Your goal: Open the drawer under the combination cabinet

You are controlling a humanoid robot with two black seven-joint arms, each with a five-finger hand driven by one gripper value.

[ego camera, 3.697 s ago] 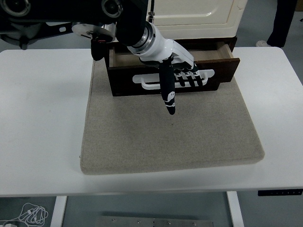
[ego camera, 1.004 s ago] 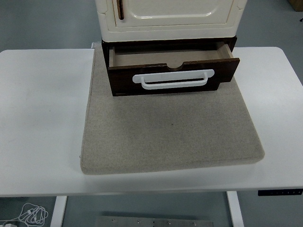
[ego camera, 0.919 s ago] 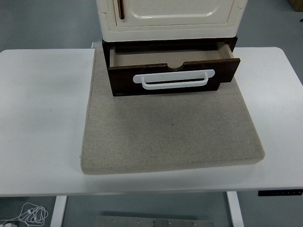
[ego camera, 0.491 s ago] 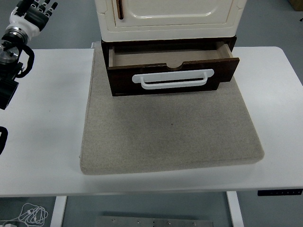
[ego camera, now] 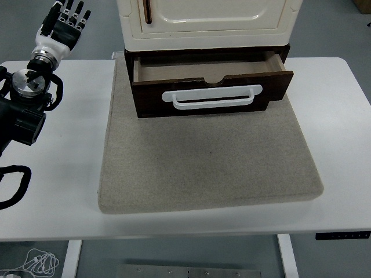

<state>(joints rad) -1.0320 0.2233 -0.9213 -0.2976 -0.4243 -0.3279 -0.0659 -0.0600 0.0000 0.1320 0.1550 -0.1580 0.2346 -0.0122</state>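
The drawer [ego camera: 211,84] sits at the bottom of a cream cabinet [ego camera: 208,20], at the far middle of the white table [ego camera: 52,191]. It is pulled out toward the near edge, so its pale bare inside shows behind the dark brown front panel. A white handle [ego camera: 211,97] runs across that front panel. The drawer's left end sticks out a little further than its right, so the front sits slightly skewed.

The cabinet and drawer stand on the far part of a grey mat [ego camera: 208,168], which covers the middle of the table and reaches almost to the near edge.

The left robot hand [ego camera: 62,24] is at the upper left corner, well apart from the drawer and off beyond the table's far left side. Its 5 fingers point up and away, spread and relaxed, and hold nothing. The black left arm [ego camera: 23,110] comes in from the left edge over the table's left part. A black cable [ego camera: 14,185] loops at the left edge below it.
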